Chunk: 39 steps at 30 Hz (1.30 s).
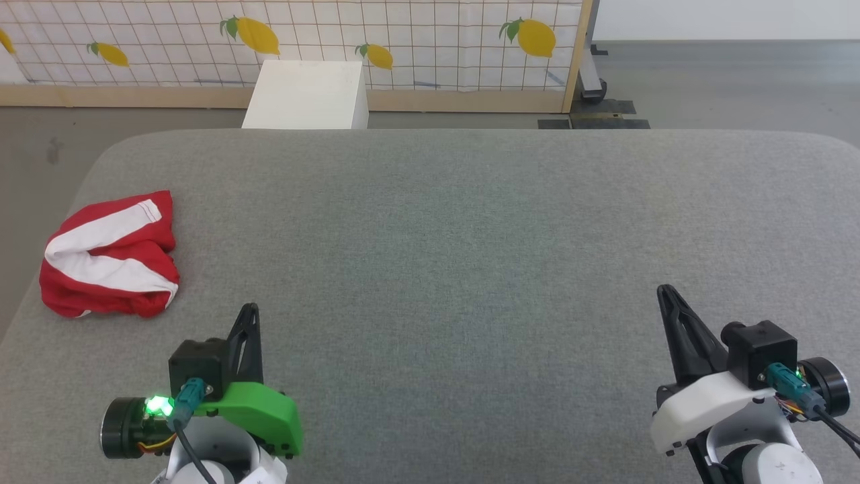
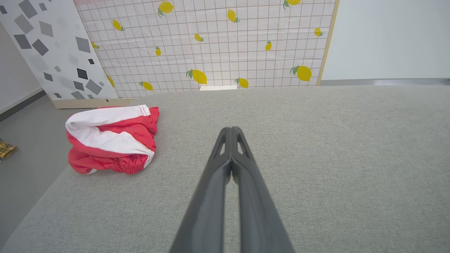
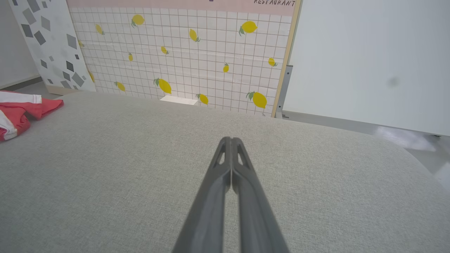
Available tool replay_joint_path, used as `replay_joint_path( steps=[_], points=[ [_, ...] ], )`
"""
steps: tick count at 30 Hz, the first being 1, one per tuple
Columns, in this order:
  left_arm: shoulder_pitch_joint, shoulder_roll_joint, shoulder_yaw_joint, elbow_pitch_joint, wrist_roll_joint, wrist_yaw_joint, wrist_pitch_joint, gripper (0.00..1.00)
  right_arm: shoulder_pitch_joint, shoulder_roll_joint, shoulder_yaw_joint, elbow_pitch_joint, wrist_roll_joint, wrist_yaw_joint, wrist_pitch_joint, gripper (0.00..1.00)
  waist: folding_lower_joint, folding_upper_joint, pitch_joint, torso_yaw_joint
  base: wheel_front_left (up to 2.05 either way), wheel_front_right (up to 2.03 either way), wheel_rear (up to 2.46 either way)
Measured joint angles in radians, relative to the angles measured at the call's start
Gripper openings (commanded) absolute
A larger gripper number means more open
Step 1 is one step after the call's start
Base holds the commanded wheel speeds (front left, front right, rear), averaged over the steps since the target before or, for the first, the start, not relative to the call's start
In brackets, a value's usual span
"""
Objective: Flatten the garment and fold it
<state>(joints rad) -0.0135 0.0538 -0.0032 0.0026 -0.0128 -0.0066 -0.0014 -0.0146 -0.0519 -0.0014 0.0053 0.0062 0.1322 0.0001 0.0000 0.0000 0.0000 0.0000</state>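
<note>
1. Shorts [image 1: 111, 255]: red with broad white stripes, crumpled in a heap near the left edge of the grey table [image 1: 470, 235], gathered waistband toward the robot.
2. Left gripper [image 1: 250, 310]: fingers pressed together, holding nothing, near the shorts but clear of them, just to their right.
3. Right gripper [image 1: 665, 292]: fingers pressed together, holding nothing, well apart from the shorts.
4. Lemon-print panel [image 1: 403, 40]: upright beyond the table.

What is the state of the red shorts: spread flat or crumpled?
Crumpled. The shorts lie in a rumpled heap near the left edge of the grey surface, the white stripe bent back on itself, fabric layers overlapping.
</note>
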Motion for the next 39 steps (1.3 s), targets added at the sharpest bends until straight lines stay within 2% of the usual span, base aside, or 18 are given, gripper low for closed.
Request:
replay_joint_path(
  steps=[28, 29, 39],
  points=[
    [0.0, 0.0, 0.0, 0.0, 0.0, 0.0, 0.0, 0.0, 0.0, 0.0, 0.0, 0.0, 0.0, 0.0, 0.0, 0.0, 0.0, 0.0, 0.0, 0.0, 0.0, 0.0, 0.0],
    [0.0, 0.0, -0.001, 0.0, -0.001, 0.0, 0.0, 1.0, 0.0, 0.0, 0.0, 0.0, 0.0, 0.0, 0.0, 1.0, 0.0, 0.0, 0.0, 0.0, 0.0, 0.0, 0.0],
    [-0.001, 0.0, -0.012, 0.005, -0.008, 0.0, -0.002, 1.0, 0.0, 0.0, -0.002, 0.001, 0.0, 0.0, -0.001, 1.0, 0.0, 0.0, 0.0, 0.0, 0.0, 0.0, 0.0]
  ],
)
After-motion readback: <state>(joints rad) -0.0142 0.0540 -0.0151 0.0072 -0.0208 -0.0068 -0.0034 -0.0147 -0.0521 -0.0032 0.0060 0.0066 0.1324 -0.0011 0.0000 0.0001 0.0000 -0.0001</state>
